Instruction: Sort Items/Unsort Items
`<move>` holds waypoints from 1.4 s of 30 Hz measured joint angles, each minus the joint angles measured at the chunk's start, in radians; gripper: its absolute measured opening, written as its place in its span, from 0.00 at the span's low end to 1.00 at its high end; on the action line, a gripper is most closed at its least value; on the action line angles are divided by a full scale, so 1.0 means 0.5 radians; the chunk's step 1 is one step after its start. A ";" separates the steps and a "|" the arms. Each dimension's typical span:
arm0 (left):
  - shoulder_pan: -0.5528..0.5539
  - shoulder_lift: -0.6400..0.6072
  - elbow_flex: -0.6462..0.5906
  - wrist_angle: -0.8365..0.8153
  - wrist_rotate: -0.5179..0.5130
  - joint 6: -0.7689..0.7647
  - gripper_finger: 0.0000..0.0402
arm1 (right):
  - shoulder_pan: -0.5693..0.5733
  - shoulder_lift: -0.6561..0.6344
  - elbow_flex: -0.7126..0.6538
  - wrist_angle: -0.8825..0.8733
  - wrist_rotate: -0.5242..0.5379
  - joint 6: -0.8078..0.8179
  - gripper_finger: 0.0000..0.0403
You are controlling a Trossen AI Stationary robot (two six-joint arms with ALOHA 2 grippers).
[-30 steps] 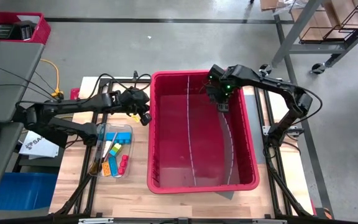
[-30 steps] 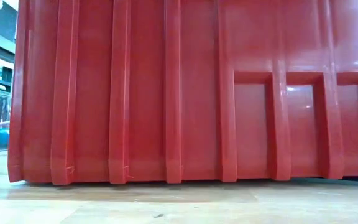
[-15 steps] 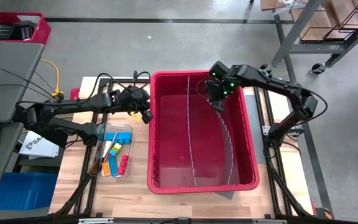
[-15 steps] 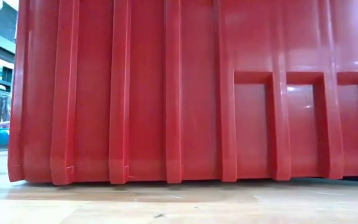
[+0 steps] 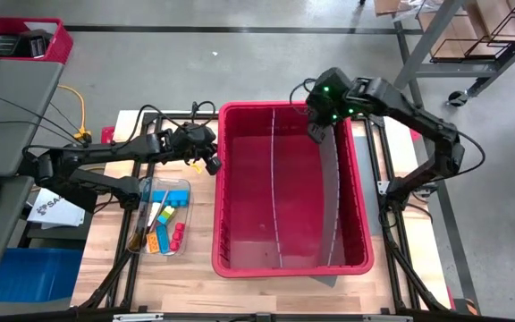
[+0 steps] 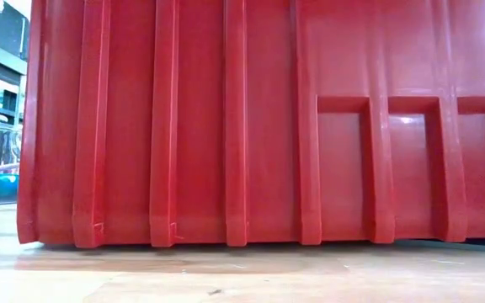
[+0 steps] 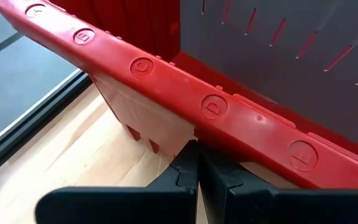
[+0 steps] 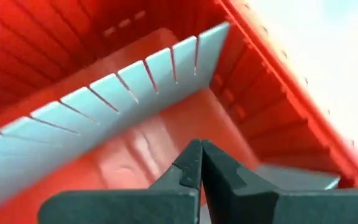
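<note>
Setting: wooden table (image 5: 195,286) on a grey concrete floor, with shelving at the room's far corner.

High view, bin: large red bin (image 5: 291,264) fills the table's middle; thin grey dividers (image 5: 331,201) stand inside, and no items show in it.

High view, items: coloured blocks (image 5: 170,231) and dark pen-like sticks (image 5: 141,219) lie together in a clear tray (image 5: 182,186) just beside the bin's left wall.

High view, left gripper: left gripper (image 5: 213,165) sits at the bin's left rim, above the tray, fingers pressed together, nothing held.

High view, right gripper: right gripper (image 5: 316,132) hangs over the bin's far right corner, close to a divider, fingers together, empty.

Low view: mostly the bin's ribbed outer wall (image 6: 268,126) and a strip of tabletop; neither arm is seen.

Left wrist view: fingertips (image 7: 188,163) meet just under the lettered red rim (image 7: 213,106); whether they touch it is hard to say.

Right wrist view: closed fingers (image 8: 194,163) point down into the bin, a slotted grey divider (image 8: 117,93) beyond them.

Step in hand: judged early; no item is gripped and all lie in the tray.

Next move: probably the right gripper must open, then close at the grey divider in the bin.
</note>
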 joint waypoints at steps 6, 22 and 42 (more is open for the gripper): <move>-0.002 -0.019 0.000 -0.011 0.055 -0.014 0.00 | -0.066 0.018 0.033 -0.217 0.132 0.782 0.03; 0.000 -0.033 0.000 -0.078 0.284 0.003 0.00 | -0.217 0.229 0.033 -0.607 0.303 1.250 0.59; 0.000 -0.035 0.001 -0.121 0.315 -0.136 0.00 | -0.281 0.440 0.031 -0.701 0.383 1.365 0.59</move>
